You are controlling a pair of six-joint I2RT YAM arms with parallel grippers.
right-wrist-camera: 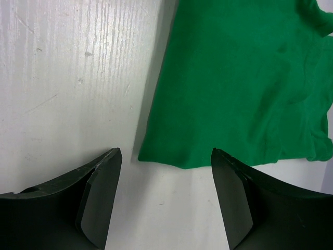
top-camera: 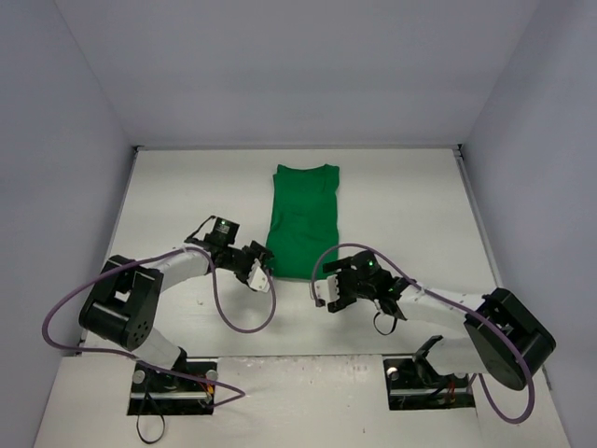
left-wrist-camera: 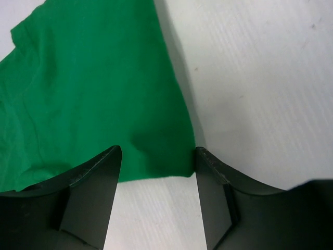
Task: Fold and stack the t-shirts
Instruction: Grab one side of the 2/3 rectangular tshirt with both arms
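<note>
Two grippers flanked the t-shirt's (top-camera: 303, 219) near hem: the left gripper (top-camera: 264, 273), jaws parted, straddled its left corner, and the right gripper (top-camera: 324, 291) gaped empty just beside its right end.

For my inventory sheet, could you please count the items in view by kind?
Green t-shirt: 1
Total: 1

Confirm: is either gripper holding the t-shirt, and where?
Nothing held. The left gripper straddles a hem corner of the green t-shirt, fingers apart; the right gripper is open too.
</note>
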